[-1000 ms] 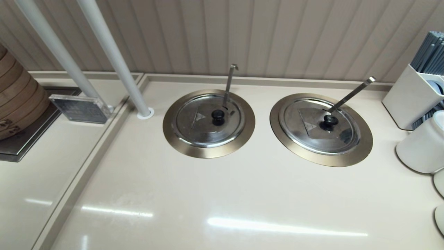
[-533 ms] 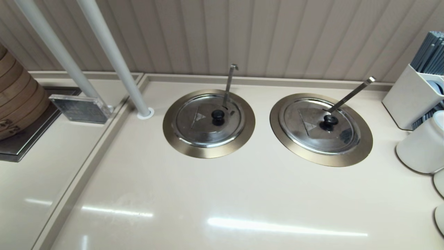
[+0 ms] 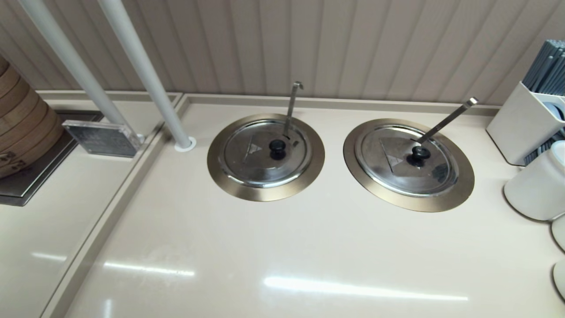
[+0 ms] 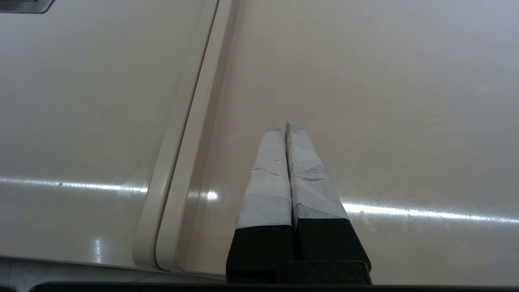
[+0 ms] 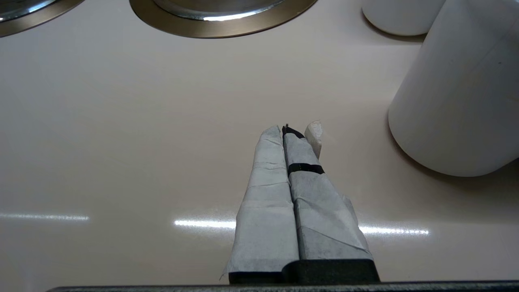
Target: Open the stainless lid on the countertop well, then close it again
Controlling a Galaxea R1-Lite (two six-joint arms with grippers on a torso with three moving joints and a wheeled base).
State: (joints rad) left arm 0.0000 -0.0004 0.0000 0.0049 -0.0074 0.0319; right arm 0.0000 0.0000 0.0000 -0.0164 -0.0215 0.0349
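The stainless lid point(image 3: 260, 161) lies closed on the countertop well, whose bronze-gold collar point(image 3: 265, 193) rings it at the counter's back centre. It carries a black knob point(image 3: 277, 148) and a triangle mark. The thin hook-ended ladle rod point(image 3: 291, 106) rises through its slot. Neither gripper shows in the head view. My left gripper point(image 4: 280, 127) is shut and empty over bare counter beside a raised seam. My right gripper point(image 5: 282, 130) is shut and empty, well short of the wells, with an edge of the collar point(image 5: 32, 22) far ahead.
The twin lid point(image 3: 397, 170) with a flat ladle handle point(image 3: 446, 119) sits to the right. White jars point(image 3: 536, 185) and a utensil holder point(image 3: 525, 121) crowd the right edge. Two white poles point(image 3: 145, 75) and a bamboo steamer point(image 3: 22, 123) stand at the left.
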